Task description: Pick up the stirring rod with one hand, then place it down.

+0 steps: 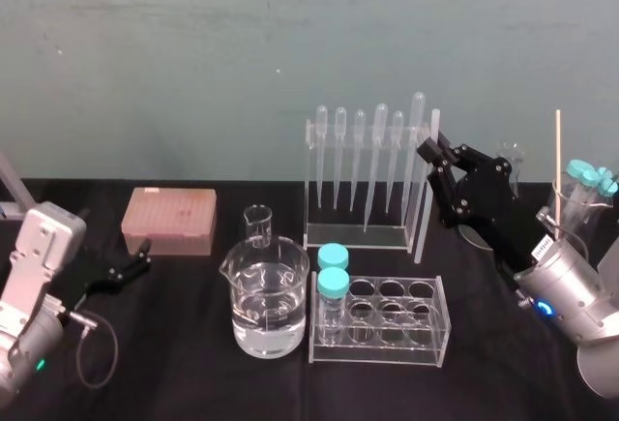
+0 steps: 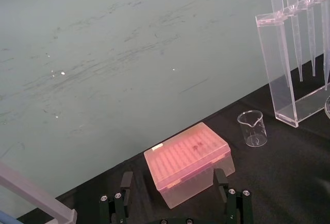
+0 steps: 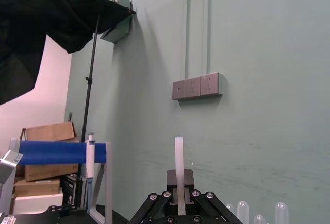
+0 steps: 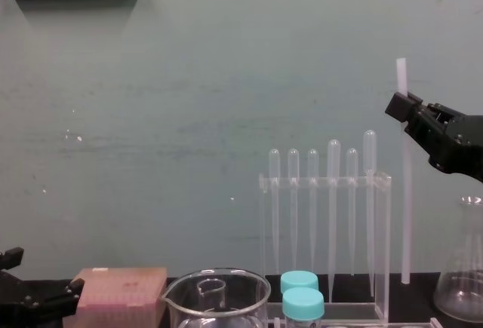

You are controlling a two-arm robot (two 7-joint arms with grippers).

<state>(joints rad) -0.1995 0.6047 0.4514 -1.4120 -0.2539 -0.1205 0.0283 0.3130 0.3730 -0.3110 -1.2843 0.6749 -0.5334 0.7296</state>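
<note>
right claw (image 1: 432, 153) pinches rod (image 1: 424, 210) near top | your risk: swinging it (rack (image 1: 353, 239) just beside) topples pipettes (image 1: 359, 155) | left claw (image 1: 140, 261) parked wide

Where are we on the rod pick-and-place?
Grasp done: the right gripper is shut on the stirring rod, holding it upright beside the pipette rack. Whether its lower end is off the table is unclear. Left to do: laying it down and releasing. The left gripper sits parked, open, at the left.
</note>
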